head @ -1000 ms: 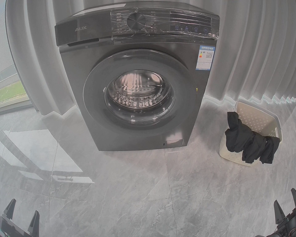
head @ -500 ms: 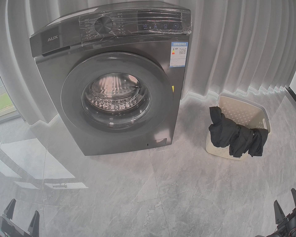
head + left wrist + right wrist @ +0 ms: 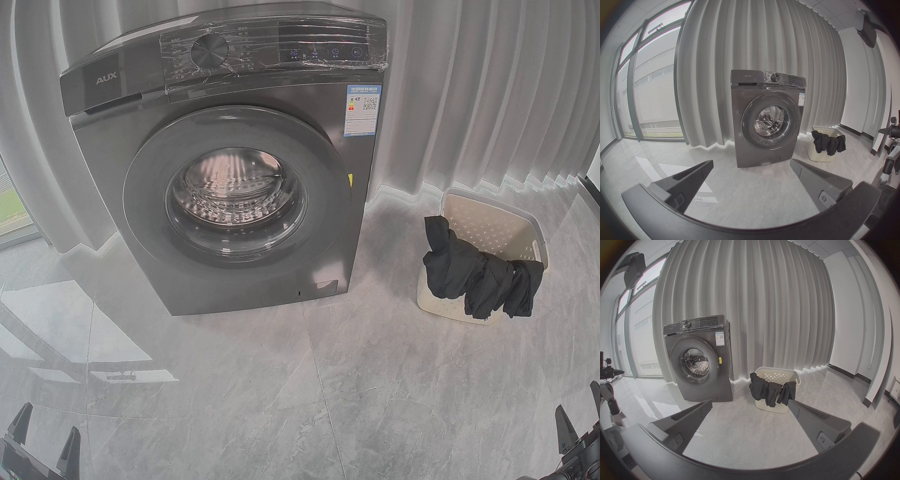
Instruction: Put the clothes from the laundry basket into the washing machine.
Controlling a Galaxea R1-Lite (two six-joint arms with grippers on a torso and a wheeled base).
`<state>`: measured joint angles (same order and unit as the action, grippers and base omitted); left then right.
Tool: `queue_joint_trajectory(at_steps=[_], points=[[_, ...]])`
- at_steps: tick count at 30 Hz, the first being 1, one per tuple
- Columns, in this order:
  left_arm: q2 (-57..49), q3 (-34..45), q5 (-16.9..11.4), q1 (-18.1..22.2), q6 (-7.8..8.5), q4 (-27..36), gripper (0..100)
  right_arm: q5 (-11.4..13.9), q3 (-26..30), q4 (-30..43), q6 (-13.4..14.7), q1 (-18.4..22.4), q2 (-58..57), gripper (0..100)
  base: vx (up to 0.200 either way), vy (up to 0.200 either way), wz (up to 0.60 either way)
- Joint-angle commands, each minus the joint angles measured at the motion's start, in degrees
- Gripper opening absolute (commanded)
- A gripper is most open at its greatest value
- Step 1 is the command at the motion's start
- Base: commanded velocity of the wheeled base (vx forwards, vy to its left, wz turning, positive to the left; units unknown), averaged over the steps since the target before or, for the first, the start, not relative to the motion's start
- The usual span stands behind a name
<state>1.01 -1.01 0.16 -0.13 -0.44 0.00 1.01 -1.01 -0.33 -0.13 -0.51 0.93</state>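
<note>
A dark grey front-loading washing machine stands on the floor ahead, its round glass door facing me and apparently shut. To its right sits a cream laundry basket with black clothes draped over its front rim. My left gripper is low at the near left and my right gripper low at the near right. Both are open, hold nothing, and are far from the basket. The left wrist view has the gripper facing the machine. The right wrist view has the gripper facing the clothes.
Pleated white curtains hang behind the machine and basket. A tall window is off to the left. Bare grey tiled floor lies between me and both things.
The whole head picture shifted left between the earliest frame and now, so the camera turned right. Both grippers keep their places and stay open.
</note>
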Motion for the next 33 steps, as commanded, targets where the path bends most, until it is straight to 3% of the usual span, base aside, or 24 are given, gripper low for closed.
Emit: queue_joint_trajectory(at_steps=[1,4,33], points=[[-0.8,1.0,0.0,0.0,0.0,0.0,100,0.0,1.0,0.0,0.0,0.0,-0.6,100,0.0,0.0,0.0],[-0.8,1.0,0.0,0.0,0.0,0.0,100,0.0,1.0,0.0,0.0,0.1,-0.6,100,0.2,0.0,0.0],[-0.8,1.0,0.0,0.0,-0.09,0.0,100,0.0,1.0,0.0,0.0,0.0,-0.6,100,0.0,0.0,-0.06]])
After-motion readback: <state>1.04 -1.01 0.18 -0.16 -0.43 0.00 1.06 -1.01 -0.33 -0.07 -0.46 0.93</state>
